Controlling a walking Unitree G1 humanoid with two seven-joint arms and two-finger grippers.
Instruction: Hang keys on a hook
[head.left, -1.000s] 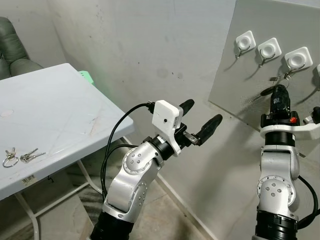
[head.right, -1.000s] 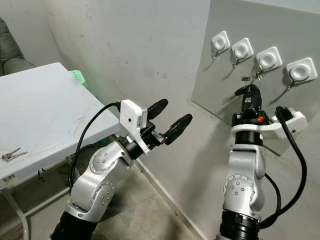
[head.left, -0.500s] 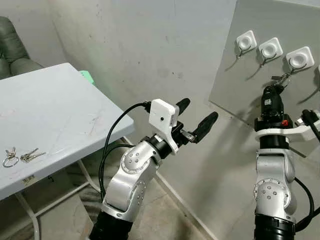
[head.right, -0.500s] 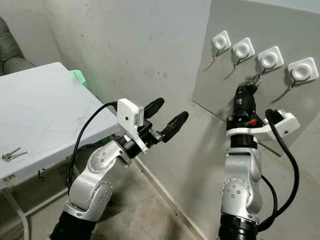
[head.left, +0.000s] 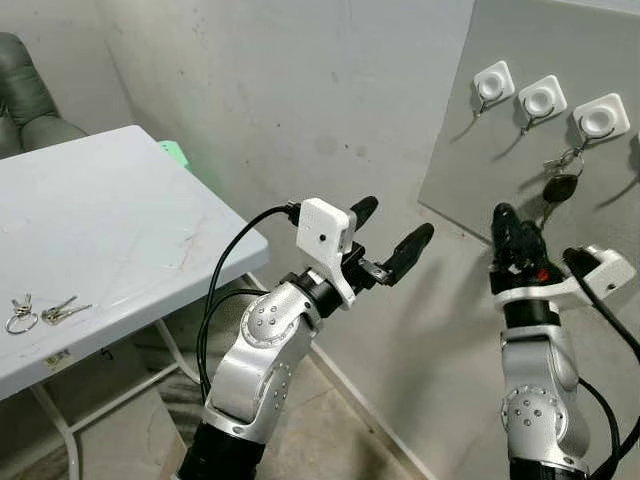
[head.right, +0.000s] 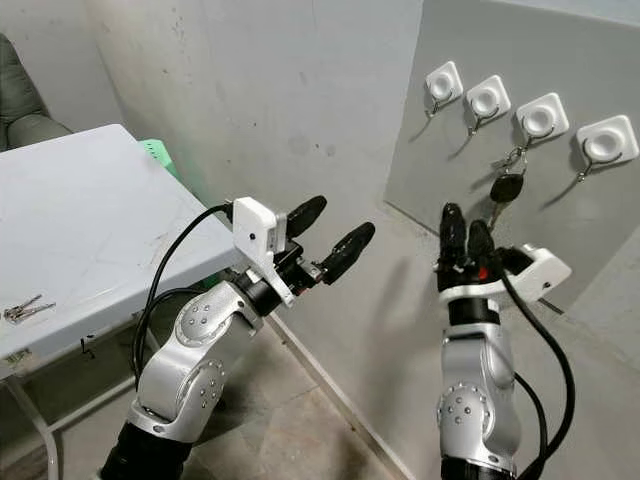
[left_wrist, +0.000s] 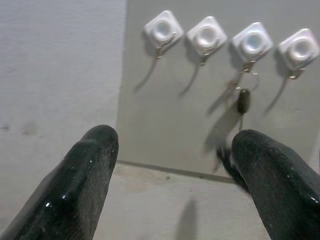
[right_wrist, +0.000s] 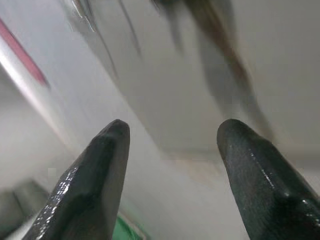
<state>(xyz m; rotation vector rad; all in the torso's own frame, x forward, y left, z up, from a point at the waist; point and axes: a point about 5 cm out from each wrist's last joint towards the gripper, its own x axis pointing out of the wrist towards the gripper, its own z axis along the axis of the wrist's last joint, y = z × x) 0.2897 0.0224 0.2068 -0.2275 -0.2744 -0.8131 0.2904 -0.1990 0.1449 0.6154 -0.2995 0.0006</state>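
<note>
Head views. A grey panel (head.left: 560, 90) leans on the wall and carries a row of white hooks (head.left: 540, 100). The keys (head.left: 560, 182), a dark fob on a ring, hang from the third hook (head.left: 601, 116) in that row, counting from the panel's left edge, and dangle free against the panel face. The right tool (head.left: 512, 232) stands below and to the left of the keys, apart from them, its fingers spread and holding nothing; open panel surface lies between it and the fob. The left tool (head.left: 388, 232) is raised in front of the bare wall, well to the left of the panel's edge, fingers spread and empty. A white tabletop (head.left: 110, 230) stands far to the left of the panel; a second bunch (head.left: 40, 312) lies flat near its front edge. Bare wall shows beneath the panel's lower edge.

Left wrist view. The two black fingers (left_wrist: 75, 190) are parted wide, with the panel (left_wrist: 150, 100) visible between them. Four hooks sit in line; the keys (left_wrist: 243, 99) hang from the third hook (left_wrist: 252, 44), clear of the neighbouring hooks. The panel's left edge runs straight down to its lower corner.

Right wrist view. The fingers (right_wrist: 92, 185) are apart with nothing between them. The surface beyond is blurred; details cannot be told.
</note>
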